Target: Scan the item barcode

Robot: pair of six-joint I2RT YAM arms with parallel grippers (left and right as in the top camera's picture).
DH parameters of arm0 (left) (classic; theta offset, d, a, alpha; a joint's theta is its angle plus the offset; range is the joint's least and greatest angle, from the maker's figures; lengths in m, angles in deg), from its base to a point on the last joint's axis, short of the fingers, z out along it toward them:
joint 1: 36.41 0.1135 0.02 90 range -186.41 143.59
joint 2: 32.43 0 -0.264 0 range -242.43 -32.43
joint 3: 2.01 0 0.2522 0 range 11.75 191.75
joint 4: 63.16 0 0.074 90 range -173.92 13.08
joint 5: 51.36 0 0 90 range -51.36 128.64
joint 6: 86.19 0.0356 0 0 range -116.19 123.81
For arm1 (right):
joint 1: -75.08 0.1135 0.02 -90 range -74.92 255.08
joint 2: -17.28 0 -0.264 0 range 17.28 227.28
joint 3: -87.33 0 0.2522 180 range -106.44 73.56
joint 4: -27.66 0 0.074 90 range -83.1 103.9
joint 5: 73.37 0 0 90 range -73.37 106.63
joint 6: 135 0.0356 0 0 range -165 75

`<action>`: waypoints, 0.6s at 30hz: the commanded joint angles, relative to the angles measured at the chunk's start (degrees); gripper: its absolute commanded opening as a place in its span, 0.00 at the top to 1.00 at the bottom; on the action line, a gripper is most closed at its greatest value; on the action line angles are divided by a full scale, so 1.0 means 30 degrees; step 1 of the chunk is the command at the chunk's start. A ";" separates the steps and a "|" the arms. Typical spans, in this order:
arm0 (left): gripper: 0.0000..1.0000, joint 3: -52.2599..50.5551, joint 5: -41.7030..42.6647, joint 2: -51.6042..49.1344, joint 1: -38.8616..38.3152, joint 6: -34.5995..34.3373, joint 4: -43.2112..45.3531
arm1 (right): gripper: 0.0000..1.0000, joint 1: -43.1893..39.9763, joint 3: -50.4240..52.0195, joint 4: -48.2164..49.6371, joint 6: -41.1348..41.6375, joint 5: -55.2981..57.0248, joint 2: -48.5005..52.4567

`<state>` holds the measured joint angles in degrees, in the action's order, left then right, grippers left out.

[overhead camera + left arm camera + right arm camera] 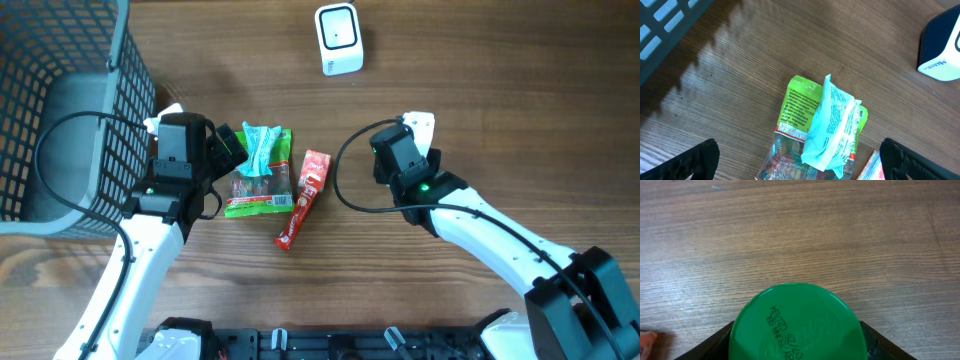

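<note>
Overhead: the scanner (338, 38) stood at twelve o'clock and the basket (60, 110) at nine. The left gripper (230, 150) hung at nine o'clock of the green packet (262, 190), with the red packet (305, 195) at its three.

Left wrist: its jaws stood spread wide, and the teal sachet (832, 125) lay on the green packet.

Right wrist: the right gripper (797, 347) pinched the green round container (797, 320) at six o'clock.

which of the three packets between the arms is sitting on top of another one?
The pale teal packet: it lies across the green-and-clear bag. The red stick pack lies on the table beside them.
</note>
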<state>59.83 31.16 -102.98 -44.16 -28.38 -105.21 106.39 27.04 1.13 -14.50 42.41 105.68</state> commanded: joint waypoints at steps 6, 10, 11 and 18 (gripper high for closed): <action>0.00 0.0138 -0.0182 0.0087 0.0102 0.0226 0.0000 | 0.33 -0.0066 0.0022 0.0386 -0.0175 0.0415 -0.0109; 0.00 0.0138 -0.0175 0.0087 0.0102 0.0226 0.0000 | 0.22 -0.0066 0.0015 -0.0007 -0.0182 0.0430 -0.0073; 0.00 0.0138 -0.0182 0.0087 0.0102 0.0226 0.0000 | 0.19 -0.0066 0.0015 -0.0109 -0.0182 0.0423 -0.0073; 0.00 0.0138 -0.0175 0.0087 0.0102 0.0226 0.0000 | 0.04 -0.0554 -0.2062 -0.2761 -0.2834 -0.3191 -0.0889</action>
<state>59.83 31.16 -102.98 -44.16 -28.38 -105.19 106.13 26.41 -2.57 -18.85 40.33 105.57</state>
